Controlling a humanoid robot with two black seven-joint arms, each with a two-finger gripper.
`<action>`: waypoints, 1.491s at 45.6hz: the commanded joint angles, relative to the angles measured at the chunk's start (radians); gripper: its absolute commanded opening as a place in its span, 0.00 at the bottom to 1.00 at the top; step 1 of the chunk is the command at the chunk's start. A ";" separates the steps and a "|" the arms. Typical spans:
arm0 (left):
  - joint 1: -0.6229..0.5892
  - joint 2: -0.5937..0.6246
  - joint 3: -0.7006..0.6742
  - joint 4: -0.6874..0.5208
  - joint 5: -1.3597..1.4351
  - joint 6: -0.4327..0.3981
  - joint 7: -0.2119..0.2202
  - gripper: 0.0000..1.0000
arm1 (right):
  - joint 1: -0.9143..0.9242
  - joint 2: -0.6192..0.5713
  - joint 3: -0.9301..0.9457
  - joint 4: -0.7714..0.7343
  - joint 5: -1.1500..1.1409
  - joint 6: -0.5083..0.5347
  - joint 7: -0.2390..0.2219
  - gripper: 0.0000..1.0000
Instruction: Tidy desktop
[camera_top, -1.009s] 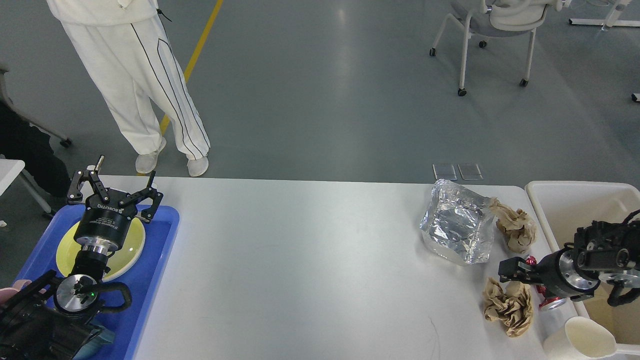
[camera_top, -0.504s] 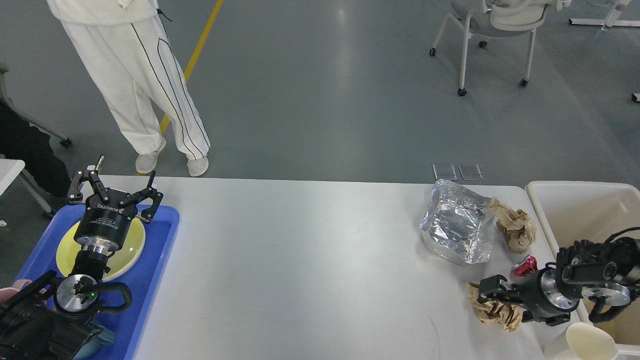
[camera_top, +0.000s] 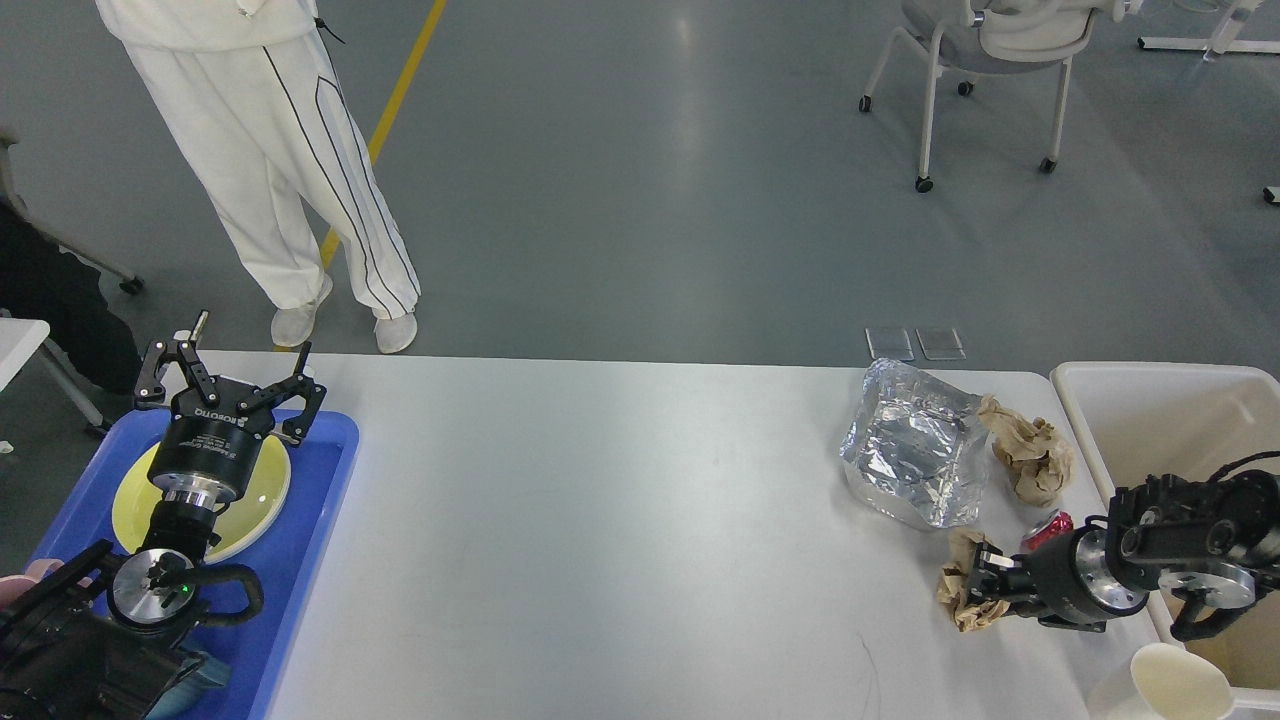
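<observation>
Fingers on the right gripper (camera_top: 978, 586) were closed around a brown paper wad (camera_top: 960, 592) down at four o'clock on the table (camera_top: 600, 520), the paper bunched and partly hidden between them. It looked like a fresh pinch, low on the surface, not yet lifted clear as far as I could judge.

Over at nine o'clock, the left gripper (camera_top: 232, 372) hung with its fingers spread wide and holding nothing, above a yellow plate (camera_top: 262, 490) lying in the blue tray (camera_top: 320, 520).

Around the grasp it was crowded. A red can (camera_top: 1046, 530) lay just beside the right wrist, a second wad (camera_top: 1030, 455) sat at two o'clock touching a crinkled foil bag (camera_top: 915, 455), and a paper cup (camera_top: 1175, 680) stood at five o'clock by the white bin (camera_top: 1150, 410).

Risks, as I read them: crumpled paper springs and sheds, so a shallow pinch could let the wad slip out on the way to the bin. A sweeping lift could have the wrist nudge the can and set it rolling off the near edge. A low swing to three o'clock could clip the cup or catch the bin's rim.
</observation>
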 joint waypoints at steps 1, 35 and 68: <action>0.000 0.000 0.000 0.000 0.000 0.000 0.000 0.97 | 0.065 -0.057 -0.002 0.063 -0.003 0.009 0.002 0.00; 0.000 0.000 0.000 0.000 0.000 0.000 0.000 0.97 | 0.939 -0.114 -0.014 0.457 -0.026 0.441 -0.054 0.00; 0.000 0.000 0.000 0.000 0.000 0.000 0.000 0.97 | -0.381 0.032 0.154 -0.955 0.158 -0.272 -0.021 0.00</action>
